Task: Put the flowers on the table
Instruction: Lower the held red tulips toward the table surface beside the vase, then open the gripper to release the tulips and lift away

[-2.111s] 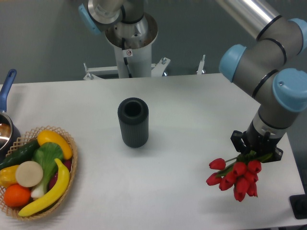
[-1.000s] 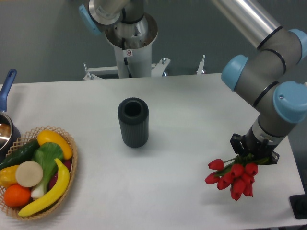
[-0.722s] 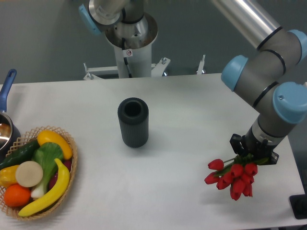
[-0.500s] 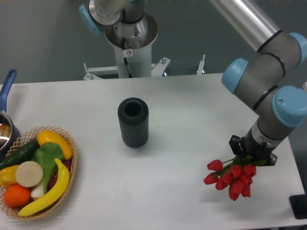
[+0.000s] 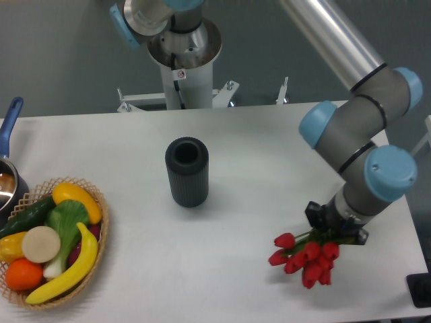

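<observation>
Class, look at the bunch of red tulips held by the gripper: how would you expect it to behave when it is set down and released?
The flowers probably flop a little: the red heads hang below the gripper, which holds the stems. They look light and slender, so likely easy to crush. Released onto the table, the bunch should lie flat rather than roll.

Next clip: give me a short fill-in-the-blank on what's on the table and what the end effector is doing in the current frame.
1. The end effector is shut on a bunch of ____ tulips.
2. The dark ribbed vase stands upright and holds ____ flowers.
3. The wicker basket of fruit and vegetables sits at the table's ____ edge in the camera view.

Missing words: red; no; left
</observation>
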Controlling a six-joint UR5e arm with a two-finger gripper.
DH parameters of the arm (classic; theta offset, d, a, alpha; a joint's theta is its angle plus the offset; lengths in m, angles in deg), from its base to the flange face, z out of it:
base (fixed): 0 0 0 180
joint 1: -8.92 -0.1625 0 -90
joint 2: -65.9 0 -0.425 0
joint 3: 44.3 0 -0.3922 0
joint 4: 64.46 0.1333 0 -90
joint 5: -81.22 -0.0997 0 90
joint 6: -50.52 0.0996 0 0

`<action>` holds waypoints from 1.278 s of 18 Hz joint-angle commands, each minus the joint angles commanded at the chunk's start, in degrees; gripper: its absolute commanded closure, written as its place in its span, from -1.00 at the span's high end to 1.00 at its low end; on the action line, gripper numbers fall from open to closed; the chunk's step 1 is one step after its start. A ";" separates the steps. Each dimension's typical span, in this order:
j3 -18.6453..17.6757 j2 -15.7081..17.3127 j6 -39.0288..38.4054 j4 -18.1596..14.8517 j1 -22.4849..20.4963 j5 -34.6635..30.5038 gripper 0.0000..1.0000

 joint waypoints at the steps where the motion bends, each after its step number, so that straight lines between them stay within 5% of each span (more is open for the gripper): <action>1: -1.40 0.52 -0.01 0.00 0.10 0.17 -0.77; 3: -4.22 1.75 0.08 0.35 0.10 0.70 -0.50; 5: -5.72 2.37 0.25 0.70 0.01 1.58 -0.02; 6: -5.72 2.46 0.26 0.71 -0.17 1.58 0.26; 7: -5.64 2.46 -0.01 0.71 -0.17 1.58 0.90; 8: -5.72 2.46 -0.18 0.79 -0.17 1.58 1.00; 16: -6.25 5.00 0.08 9.39 -2.88 1.06 1.00; 23: -6.25 7.65 8.42 10.11 -6.58 0.71 1.00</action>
